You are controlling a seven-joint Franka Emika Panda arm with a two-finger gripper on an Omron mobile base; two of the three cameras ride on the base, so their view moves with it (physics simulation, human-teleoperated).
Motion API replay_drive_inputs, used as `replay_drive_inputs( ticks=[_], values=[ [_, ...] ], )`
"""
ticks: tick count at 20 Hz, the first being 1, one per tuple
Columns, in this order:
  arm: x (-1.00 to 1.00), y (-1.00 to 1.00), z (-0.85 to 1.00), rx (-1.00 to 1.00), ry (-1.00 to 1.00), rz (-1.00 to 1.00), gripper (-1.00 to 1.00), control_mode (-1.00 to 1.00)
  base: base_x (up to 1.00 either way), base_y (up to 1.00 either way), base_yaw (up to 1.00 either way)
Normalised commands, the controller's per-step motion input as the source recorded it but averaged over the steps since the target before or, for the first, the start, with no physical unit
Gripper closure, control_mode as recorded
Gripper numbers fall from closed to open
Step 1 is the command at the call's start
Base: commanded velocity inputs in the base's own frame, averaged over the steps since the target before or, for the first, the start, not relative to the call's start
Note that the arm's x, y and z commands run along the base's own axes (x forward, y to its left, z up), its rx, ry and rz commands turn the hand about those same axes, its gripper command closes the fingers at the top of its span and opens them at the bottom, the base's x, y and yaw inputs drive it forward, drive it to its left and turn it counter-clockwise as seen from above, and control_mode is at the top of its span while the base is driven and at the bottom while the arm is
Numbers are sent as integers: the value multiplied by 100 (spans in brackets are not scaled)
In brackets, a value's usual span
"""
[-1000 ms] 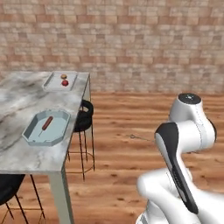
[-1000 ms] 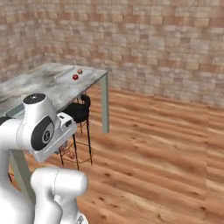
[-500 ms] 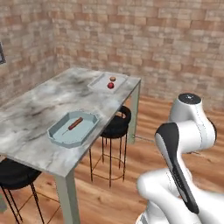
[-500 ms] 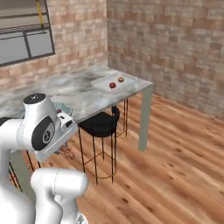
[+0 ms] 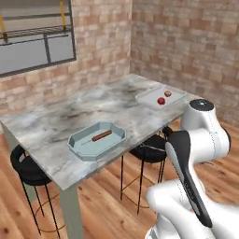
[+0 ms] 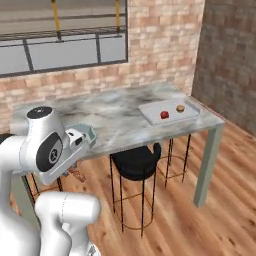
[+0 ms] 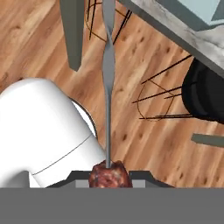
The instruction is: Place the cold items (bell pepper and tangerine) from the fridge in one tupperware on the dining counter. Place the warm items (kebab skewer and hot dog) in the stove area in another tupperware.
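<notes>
Kebab skewer (image 7: 107,87) clenched in the gripper (image 7: 109,177), meat end at the fingers, metal shaft pointing out over the wooden floor (image 7: 39,39), beside the marble counter (image 5: 93,112) bearing a blue-grey tupperware (image 5: 97,139) with a hot dog (image 5: 101,136).

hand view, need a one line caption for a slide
Kebab skewer held in the shut gripper, its metal rod pointing out over the wooden floor toward the dining counter and a black stool.
</notes>
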Motion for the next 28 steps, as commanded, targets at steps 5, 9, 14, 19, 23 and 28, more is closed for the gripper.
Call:
replay_drive_inputs(
  ticks=[5, 9, 14, 19, 23, 28],
  values=[
    [0, 0, 0, 0, 0, 0, 100, 100, 47, -43, 68],
    [0, 0, 0, 0, 0, 0, 100, 100, 38, -31, 70],
    [0, 0, 0, 0, 0, 0, 100, 100, 47, -36, 65],
    [0, 0, 0, 0, 0, 0, 100, 100, 77, -44, 42],
    [0, 0, 0, 0, 0, 0, 100, 100, 72, -52, 26],
    [0, 0, 0, 0, 0, 0, 100, 100, 74, -45, 23]
  ],
)
